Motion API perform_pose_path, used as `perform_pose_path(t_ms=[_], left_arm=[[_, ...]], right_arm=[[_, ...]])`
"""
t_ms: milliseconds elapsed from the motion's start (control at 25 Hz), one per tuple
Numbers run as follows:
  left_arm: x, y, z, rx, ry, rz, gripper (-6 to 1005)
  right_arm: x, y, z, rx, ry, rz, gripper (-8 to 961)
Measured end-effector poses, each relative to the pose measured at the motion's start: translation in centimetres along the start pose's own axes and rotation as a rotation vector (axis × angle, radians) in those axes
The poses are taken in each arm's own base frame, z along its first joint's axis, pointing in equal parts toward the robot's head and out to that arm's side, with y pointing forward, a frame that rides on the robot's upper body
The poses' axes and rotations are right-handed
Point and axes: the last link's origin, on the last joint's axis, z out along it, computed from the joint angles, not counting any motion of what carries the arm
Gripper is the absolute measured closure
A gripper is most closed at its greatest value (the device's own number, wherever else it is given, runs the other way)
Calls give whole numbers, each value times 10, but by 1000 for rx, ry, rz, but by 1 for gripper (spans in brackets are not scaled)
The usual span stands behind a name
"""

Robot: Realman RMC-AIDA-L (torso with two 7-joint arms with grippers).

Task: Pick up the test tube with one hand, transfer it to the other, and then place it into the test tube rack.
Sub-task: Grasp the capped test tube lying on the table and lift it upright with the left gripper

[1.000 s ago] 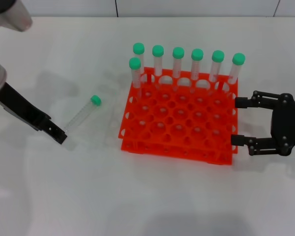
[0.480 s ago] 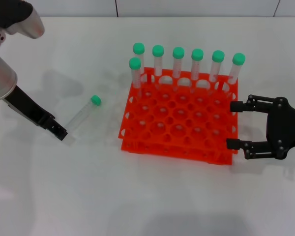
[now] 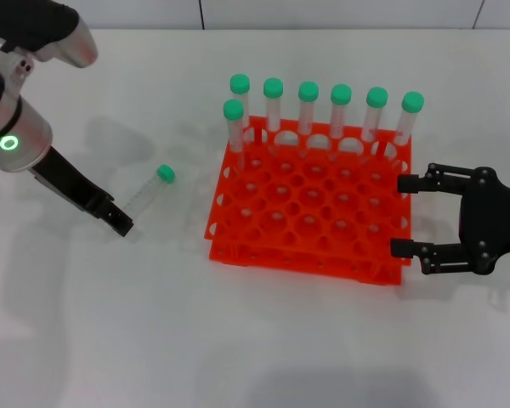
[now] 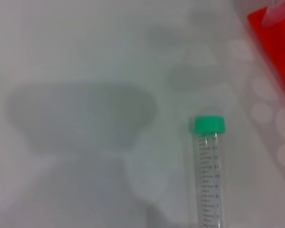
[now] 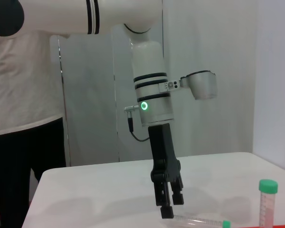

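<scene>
The test tube (image 3: 144, 196) lies flat on the white table, left of the rack, with its green cap (image 3: 165, 174) pointing away from me. My left gripper (image 3: 119, 224), on the arm with the green-lit ring, is low over the table at the tube's bottom end. The left wrist view shows the tube (image 4: 208, 180) on the table. The right wrist view shows the left gripper (image 5: 167, 209) just above the tube (image 5: 199, 220). The orange-red rack (image 3: 310, 223) stands at the centre. My right gripper (image 3: 405, 216) is open and empty at the rack's right side.
Several green-capped tubes (image 3: 341, 106) stand upright in the rack's far rows. A corner of the rack (image 4: 275, 38) shows in the left wrist view. A person in a white shirt (image 5: 23, 95) stands behind the table in the right wrist view.
My left arm has swung right and towards me, bringing its gripper closer to the tube's bottom end. My right gripper shifted slightly left, then stayed still. The tube has not moved.
</scene>
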Motion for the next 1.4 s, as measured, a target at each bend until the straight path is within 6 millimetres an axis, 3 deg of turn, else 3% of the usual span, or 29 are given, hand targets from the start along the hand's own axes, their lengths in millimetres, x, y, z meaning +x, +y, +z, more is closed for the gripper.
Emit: perform_pose_path(t_ms=[320,760,1400], left_arm=[[5,4,3,0,10,2,223],[6,6,10,-4,7,0,601],[5,8,16,-12,-4,-4,690]], right_arm=[[0,-1,0,4,3,-6,143],[0,-1,0,5,4,-9,142],[-1,-2,0,5,4,-8,142]])
